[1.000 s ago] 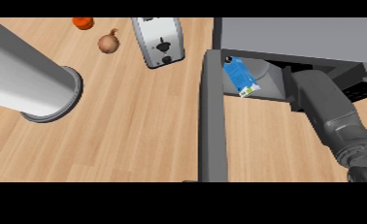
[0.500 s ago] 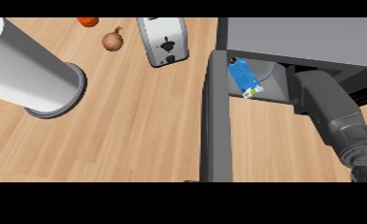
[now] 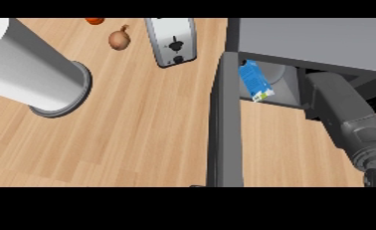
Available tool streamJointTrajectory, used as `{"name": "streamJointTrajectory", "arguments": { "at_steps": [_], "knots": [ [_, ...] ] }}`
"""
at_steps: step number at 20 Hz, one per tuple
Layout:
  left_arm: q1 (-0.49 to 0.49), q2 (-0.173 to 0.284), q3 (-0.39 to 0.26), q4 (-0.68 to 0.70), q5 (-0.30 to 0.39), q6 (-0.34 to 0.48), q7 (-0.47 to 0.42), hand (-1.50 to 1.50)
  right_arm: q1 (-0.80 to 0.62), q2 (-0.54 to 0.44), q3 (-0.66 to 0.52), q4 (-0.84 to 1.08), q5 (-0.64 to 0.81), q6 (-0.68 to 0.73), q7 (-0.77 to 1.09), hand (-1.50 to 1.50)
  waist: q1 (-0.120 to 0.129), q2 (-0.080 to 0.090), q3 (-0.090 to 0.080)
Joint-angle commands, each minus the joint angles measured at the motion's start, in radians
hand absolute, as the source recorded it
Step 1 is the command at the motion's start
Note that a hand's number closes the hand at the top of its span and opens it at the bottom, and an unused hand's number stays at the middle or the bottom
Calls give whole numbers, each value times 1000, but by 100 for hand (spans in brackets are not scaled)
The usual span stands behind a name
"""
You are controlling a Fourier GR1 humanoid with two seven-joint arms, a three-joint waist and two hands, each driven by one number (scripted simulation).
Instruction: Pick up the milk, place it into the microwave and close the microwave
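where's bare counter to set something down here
Widest free patch: bare counter between the white-grey cylinder and the open microwave door. A smaller strip lies right of the door, below the microwave. Crowded at the top: onion, toaster, small orange item.

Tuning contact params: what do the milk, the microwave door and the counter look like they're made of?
Milk: likely coated paperboard, judging by its boxy carton shape and printed blue-and-white faces. Microwave door: probably painted metal or plastic; flat, uniform matte grey, standing open edge-on. Counter: wood or wood laminate, with light planks and visible grain and seams.
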Motion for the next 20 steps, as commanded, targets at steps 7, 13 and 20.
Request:
{"name": "streamJointTrajectory", "arguments": {
  "at_steps": [7, 13, 20],
  "knots": [
    [-32, 19, 0, 1, -45, 3, 4, -150, -55, -86, 37, 1, 36, 23, 24, 150, 33, 45, 18],
    [-51, 26, -9, 26, -59, 0, 7, -150, -80, -66, 14, -14, 6, 12, 38, -150, 34, 43, 19],
    [-86, 27, -35, 47, -87, -13, 3, -150, -133, -15, 91, 9, 72, 140, 86, -150, 56, 35, 12]
  ]
}}
